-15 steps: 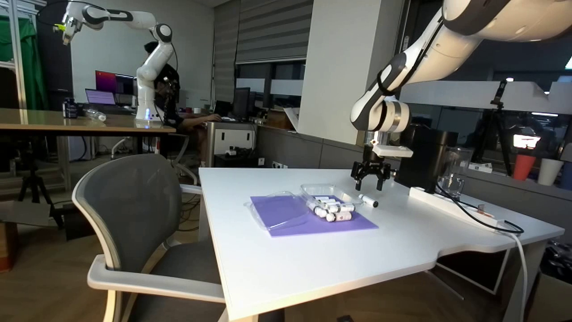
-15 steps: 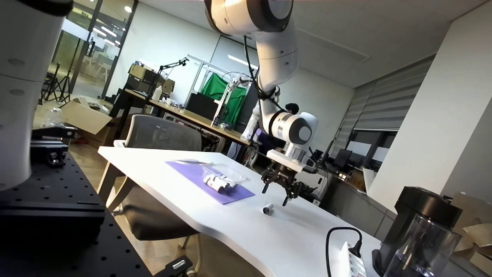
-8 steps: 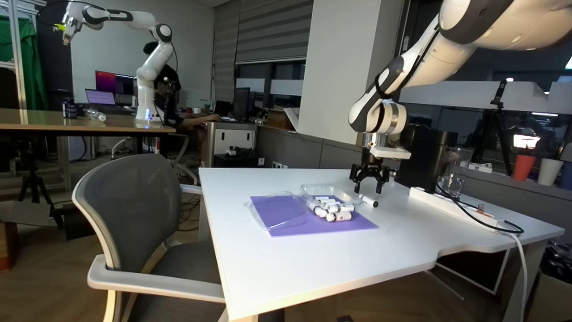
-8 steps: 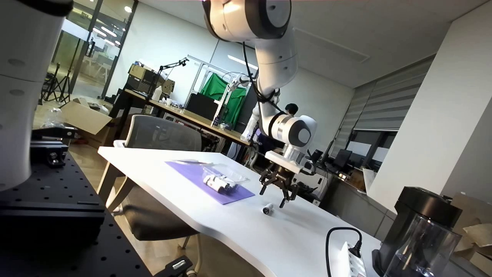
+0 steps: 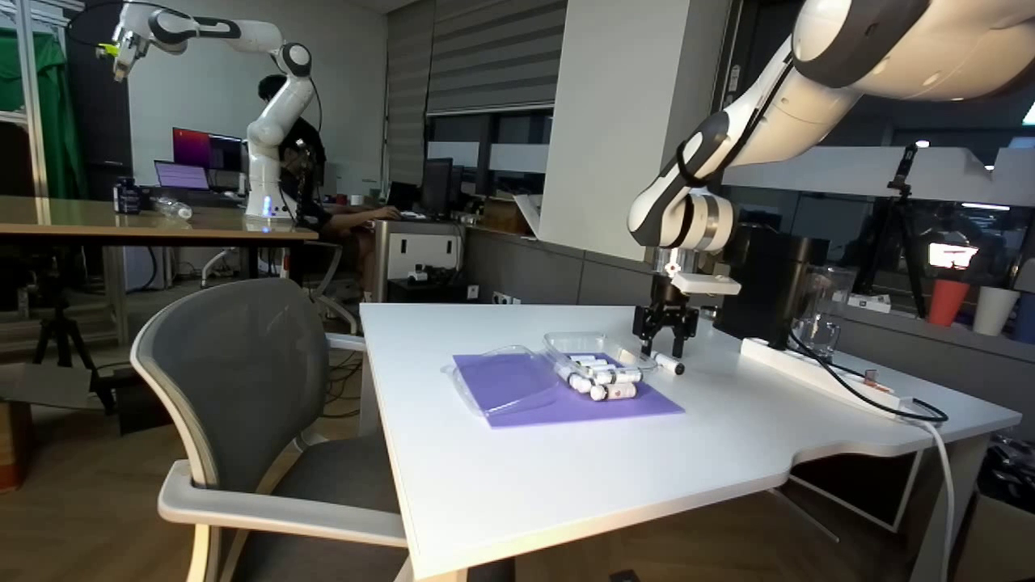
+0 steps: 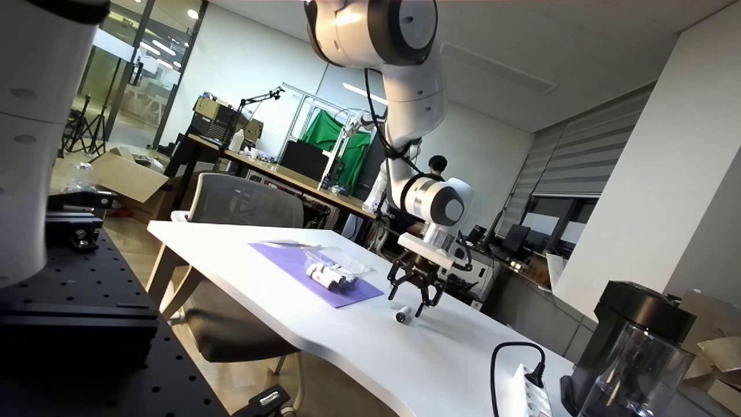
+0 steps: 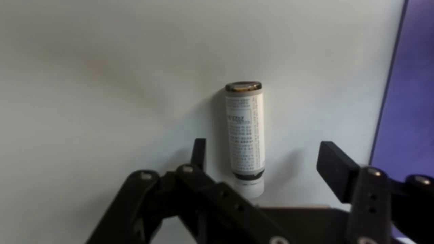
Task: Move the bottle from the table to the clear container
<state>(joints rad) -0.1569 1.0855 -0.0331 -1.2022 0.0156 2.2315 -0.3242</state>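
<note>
The bottle (image 7: 247, 132) is small, slim and white with a printed label and a dark shiny end. It lies on its side on the white table, beside the purple mat, and shows in both exterior views (image 5: 669, 364) (image 6: 403, 314). My gripper (image 7: 263, 149) is open and low above the bottle. In the wrist view the bottle lies between the two fingers, closer to the left one, touching neither that I can see. The gripper also shows in both exterior views (image 5: 662, 351) (image 6: 404, 305). The clear container (image 5: 558, 349) sits on the mat's far part with several white bottles in and beside it.
The purple mat (image 5: 525, 415) lies under the container, with a clear lid (image 5: 497, 384) on it. A white power strip (image 5: 817, 376) with a black cable, a black appliance (image 6: 639, 313) and a clear jug (image 5: 818, 311) stand along the table's side.
My gripper has come down toward the bottle and shifted slightly. Its fingers look a little closer together than before. The bottle and the container have not moved.
</note>
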